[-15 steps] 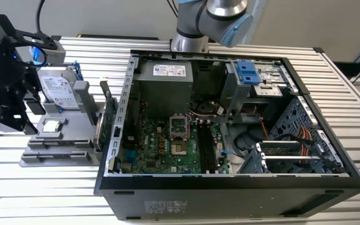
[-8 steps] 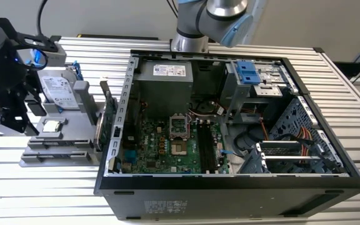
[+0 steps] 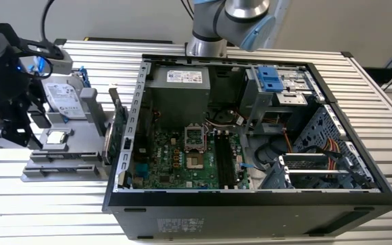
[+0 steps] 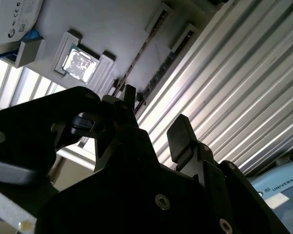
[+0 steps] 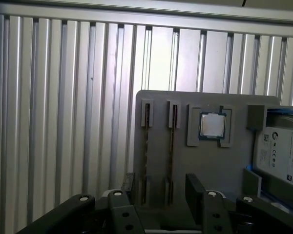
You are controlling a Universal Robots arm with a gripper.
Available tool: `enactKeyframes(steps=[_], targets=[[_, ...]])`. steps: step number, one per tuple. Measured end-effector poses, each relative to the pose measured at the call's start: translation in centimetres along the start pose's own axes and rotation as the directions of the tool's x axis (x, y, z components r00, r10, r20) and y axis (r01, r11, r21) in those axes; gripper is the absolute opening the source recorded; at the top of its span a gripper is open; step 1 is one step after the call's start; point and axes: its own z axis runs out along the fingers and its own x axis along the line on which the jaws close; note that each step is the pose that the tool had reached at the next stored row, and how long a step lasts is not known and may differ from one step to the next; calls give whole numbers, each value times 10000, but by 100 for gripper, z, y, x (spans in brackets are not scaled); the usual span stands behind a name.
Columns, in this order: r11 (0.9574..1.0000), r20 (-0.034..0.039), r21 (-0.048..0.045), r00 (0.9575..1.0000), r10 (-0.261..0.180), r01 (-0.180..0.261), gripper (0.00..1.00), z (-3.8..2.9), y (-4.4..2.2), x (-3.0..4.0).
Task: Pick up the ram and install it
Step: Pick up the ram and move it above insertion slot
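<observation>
**Gripper (image 5: pixel 161 183) stood open and empty over the gray holder (image 5: pixel 158 109).**
Its two black fingers (image 5: pixel 194 185) were spread apart with nothing between them. The ram (image 5: pixel 172 146) stood on edge in a narrow holder slot, in line with the gap between the fingers and untouched. A processor chip (image 5: pixel 212 125) sat beside that slot, with a hard drive (image 5: pixel 283 156) beyond it. The open computer case (image 3: pixel 250 209) lay toward the exterior view's right.

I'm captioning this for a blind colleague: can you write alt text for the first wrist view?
The open gripper hovers over a gray holder on a ribbed metal table. The holder has two narrow slots holding what looks like the ram on edge, plus a square processor chip and a hard drive.
</observation>
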Motion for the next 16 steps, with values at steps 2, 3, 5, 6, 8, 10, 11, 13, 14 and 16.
enactKeyframes(steps=[2, 3, 5, 6, 8, 10, 11, 13, 14, 16], targets=[[10000, 0, -1, 10000, 0, 0, 100, 16, 1, 1], [10000, 0, 0, 10000, -1, 1, 100, 24, 1, 1], [10000, 0, 0, 10000, 0, 0, 100, 40, 3, 1], [10000, 1, 0, 10000, 3, -3, 100, 48, 5, 1], [10000, 1, 1, 10000, 29, -29, 100, 64, 8, 1], [10000, 0, 1, 10000, 60, -60, 100, 81, 11, 1], [10000, 1, 1, 10000, 72, -72, 100, 90, 12, 1], [10000, 1, 2, 10000, 79, -79, 100, 111, 12, 1], [10000, 0, 1, 10000, 80, -80, 100, 121, 12, 2], [10000, 0, 1, 10000, 80, -80, 100, 141, 12, 2]])
